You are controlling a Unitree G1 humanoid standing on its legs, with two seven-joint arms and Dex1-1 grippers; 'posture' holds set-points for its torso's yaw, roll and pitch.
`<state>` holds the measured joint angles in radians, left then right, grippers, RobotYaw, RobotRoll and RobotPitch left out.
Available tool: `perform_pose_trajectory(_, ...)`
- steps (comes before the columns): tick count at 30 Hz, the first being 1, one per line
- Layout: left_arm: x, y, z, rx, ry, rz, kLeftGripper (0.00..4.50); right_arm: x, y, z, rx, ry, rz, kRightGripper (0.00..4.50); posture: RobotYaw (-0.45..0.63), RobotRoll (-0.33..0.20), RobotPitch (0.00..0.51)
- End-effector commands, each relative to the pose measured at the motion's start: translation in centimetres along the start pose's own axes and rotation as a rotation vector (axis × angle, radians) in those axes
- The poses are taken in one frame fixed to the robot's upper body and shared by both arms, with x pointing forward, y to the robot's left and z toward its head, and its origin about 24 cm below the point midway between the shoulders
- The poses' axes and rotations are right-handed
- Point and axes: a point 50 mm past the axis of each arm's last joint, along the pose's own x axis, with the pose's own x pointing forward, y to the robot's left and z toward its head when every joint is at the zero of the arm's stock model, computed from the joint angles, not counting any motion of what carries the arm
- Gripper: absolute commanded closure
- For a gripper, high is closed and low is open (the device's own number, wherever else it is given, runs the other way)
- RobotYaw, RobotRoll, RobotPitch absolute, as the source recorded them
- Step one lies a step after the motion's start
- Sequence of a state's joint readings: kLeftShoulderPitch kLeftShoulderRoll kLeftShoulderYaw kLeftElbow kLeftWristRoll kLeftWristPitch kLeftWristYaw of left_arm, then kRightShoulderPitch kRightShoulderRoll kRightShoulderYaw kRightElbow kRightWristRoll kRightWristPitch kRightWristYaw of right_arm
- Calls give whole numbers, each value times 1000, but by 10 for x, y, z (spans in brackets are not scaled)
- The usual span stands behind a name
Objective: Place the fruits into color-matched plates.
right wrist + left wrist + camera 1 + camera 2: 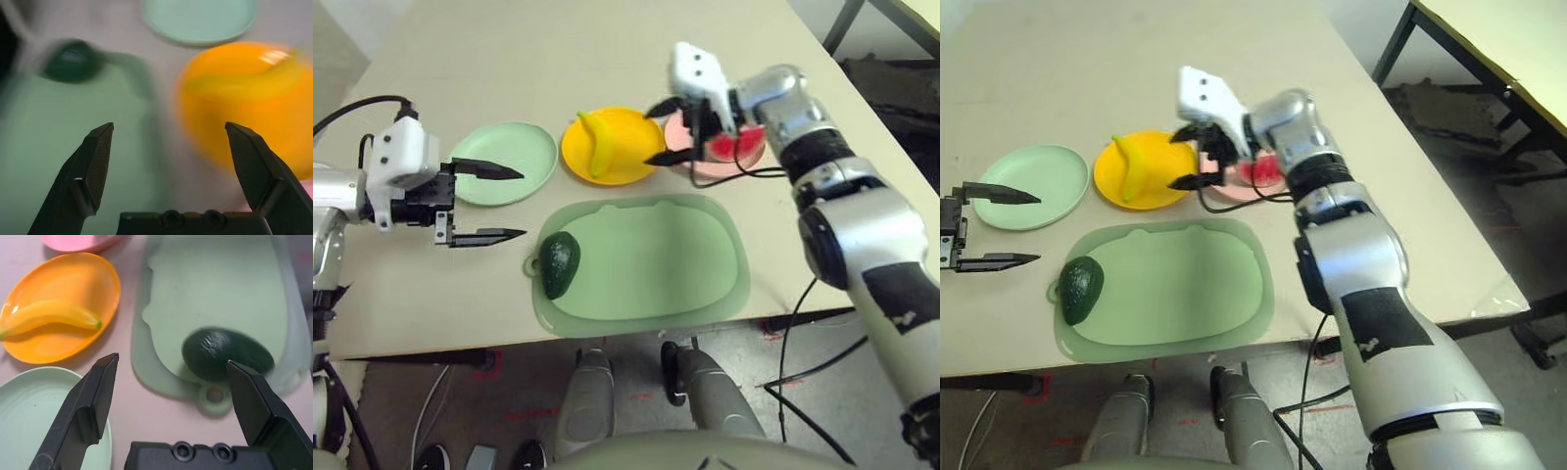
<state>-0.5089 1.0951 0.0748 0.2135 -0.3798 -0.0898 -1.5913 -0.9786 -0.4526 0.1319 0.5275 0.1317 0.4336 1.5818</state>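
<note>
We note the left pincer [168,396] standing wide apart and empty above the bench [146,406]. The avocado [226,355] lies on the cutting mat [215,289]; the banana [49,318] lies in the yellow plate [93,279], beside the mint plate [24,411].

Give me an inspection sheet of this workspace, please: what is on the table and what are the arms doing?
Surface: pale table, with a pale green cutting mat near its front edge.
Job's things: banana lies in the yellow plate; watermelon wedge in the pink plate; avocado lies on the mat's left end; mint plate holds nothing.
Clutter: nothing seen.
Grippers: left gripper open, beside the mat; right gripper open, over the yellow and pink plates.
Cables: black cables along both arms; one hangs off the table's front edge.
Surroundings: dark frame of another table at right.
</note>
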Motion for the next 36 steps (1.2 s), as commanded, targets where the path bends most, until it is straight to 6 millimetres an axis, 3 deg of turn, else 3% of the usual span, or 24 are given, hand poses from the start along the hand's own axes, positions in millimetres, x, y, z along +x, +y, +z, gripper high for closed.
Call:
perform_pose_trajectory(1,11,1,-4,80,67,-120,0,9,37,-23,166,-144,12,26,89,0,197)
perform_pose_trajectory(5,21,6,-6,129,90,-209,0,24,61,-57,182,-275,-138,26,49,0,193)
perform_pose_trajectory(10,31,19,5,213,106,-298,0,32,81,-80,56,-408,-335,26,3,0,186)
perform_pose_trajectory(15,40,19,5,346,185,-436,0,41,101,-101,-52,-488,-328,26,-32,0,177)
perform_pose_trajectory(18,46,19,4,464,218,-520,0,46,111,-116,-131,-442,-296,26,-43,0,174)
perform_pose_trajectory(27,60,20,1,667,203,-647,0,51,111,-126,-180,-412,-290,26,-72,0,164)
perform_pose_trajectory(36,75,13,-1,690,133,-703,0,56,114,-129,-205,-372,-242,26,-106,0,165)
